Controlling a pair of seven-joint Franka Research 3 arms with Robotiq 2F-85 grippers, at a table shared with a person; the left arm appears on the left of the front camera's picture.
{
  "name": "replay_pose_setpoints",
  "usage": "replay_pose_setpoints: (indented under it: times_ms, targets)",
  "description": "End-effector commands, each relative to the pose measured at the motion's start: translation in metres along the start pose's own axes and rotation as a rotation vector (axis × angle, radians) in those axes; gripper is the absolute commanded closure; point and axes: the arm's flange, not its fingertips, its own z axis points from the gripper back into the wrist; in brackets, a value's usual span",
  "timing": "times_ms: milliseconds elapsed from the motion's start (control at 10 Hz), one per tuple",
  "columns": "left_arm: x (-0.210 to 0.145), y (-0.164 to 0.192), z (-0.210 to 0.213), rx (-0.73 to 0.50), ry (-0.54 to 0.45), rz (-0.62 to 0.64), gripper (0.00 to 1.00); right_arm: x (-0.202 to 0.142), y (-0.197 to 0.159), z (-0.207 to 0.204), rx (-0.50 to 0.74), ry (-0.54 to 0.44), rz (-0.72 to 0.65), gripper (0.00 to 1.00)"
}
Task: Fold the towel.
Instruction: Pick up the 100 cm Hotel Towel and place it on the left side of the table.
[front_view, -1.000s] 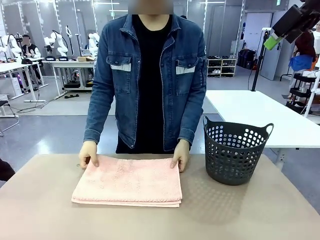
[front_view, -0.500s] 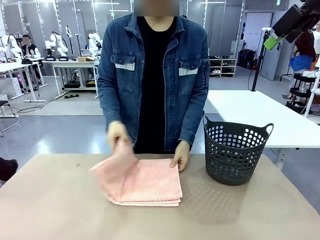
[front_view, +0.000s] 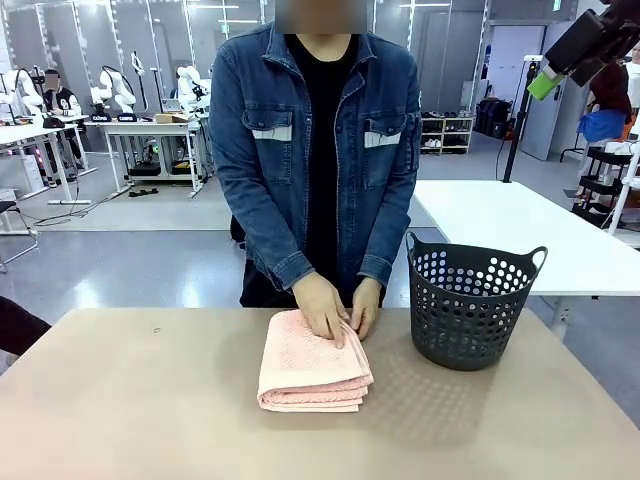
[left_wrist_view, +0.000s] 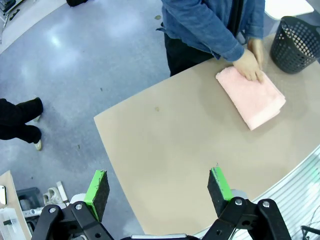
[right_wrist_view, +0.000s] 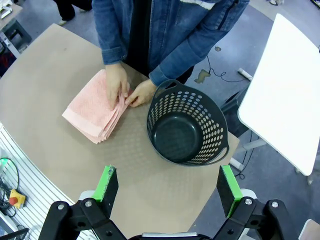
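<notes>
The towel lies folded small on the bench, the basket at its 3 o'clock; the person's hands press its far edge, flattening the fold. Both robot hands, left hand and right hand, hover open, empty.

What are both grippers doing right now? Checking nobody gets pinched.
Left gripper: open, holding nothing.
Right gripper: open, holding nothing.

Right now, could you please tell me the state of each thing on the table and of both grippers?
towel: folded into a compact stack, flat on the table, both of the person's hands pressing its far end
basket: upright, empty, beside the towel
left gripper: fingers open, empty
right gripper: fingers open, empty
</notes>
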Motion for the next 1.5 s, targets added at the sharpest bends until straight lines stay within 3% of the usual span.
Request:
replay_pose_setpoints:
  times_ms: [0,1400]
  targets:
    - [0.0019,0.0012,0.0013,0.004,0.0,0.001,0.0,0.0022,-0.0017,0.0008,0.005,-0.007,-0.005,0.0]
    - [0.0019,0.0012,0.0013,0.004,0.0,0.001,0.0,0.0022,-0.0017,0.0008,0.005,-0.007,-0.005,0.0]
